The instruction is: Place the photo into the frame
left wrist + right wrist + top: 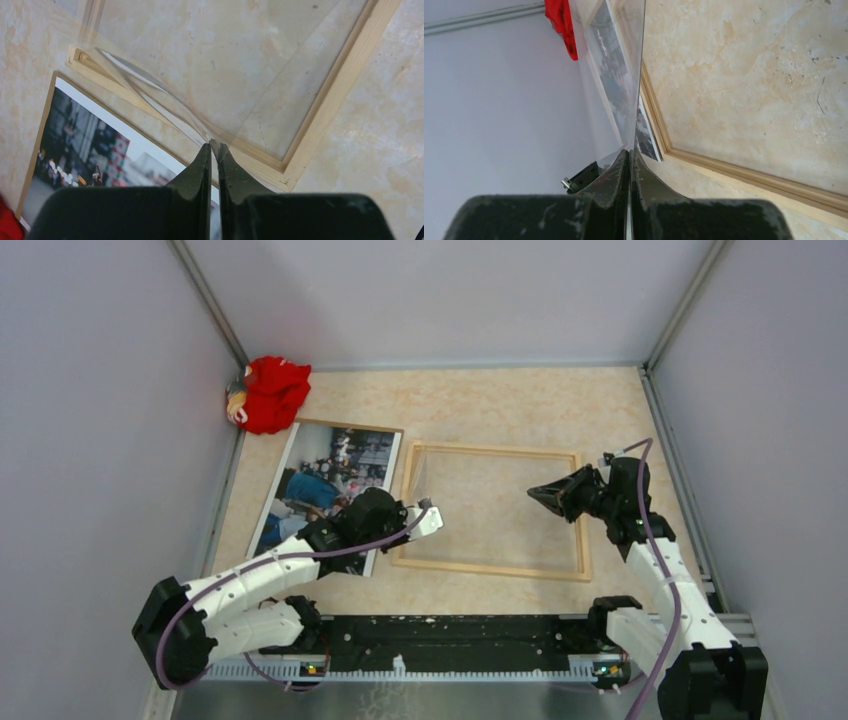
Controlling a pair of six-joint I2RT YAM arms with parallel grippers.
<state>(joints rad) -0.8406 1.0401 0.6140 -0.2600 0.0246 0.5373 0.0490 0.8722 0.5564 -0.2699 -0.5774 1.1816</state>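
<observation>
Our left gripper (213,146) and right gripper (630,152) pinch the clear pane (611,75) over the frame (490,567); photo (335,475) alongside, red cloth (272,392) behind.

Lab cell: grey walls (100,440) around marbled tabletop (500,405).

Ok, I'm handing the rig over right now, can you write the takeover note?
Left fingers: closed on the clear pane at its near-left corner.
Right fingers: shut on the pane's opposite side, holding it partly raised off the frame.
The frame lies flat mid-table. The photo lies face up on the brown backing board, left of the frame.
Done: pane lifted.
Left: photo into frame, not yet picked up.
</observation>
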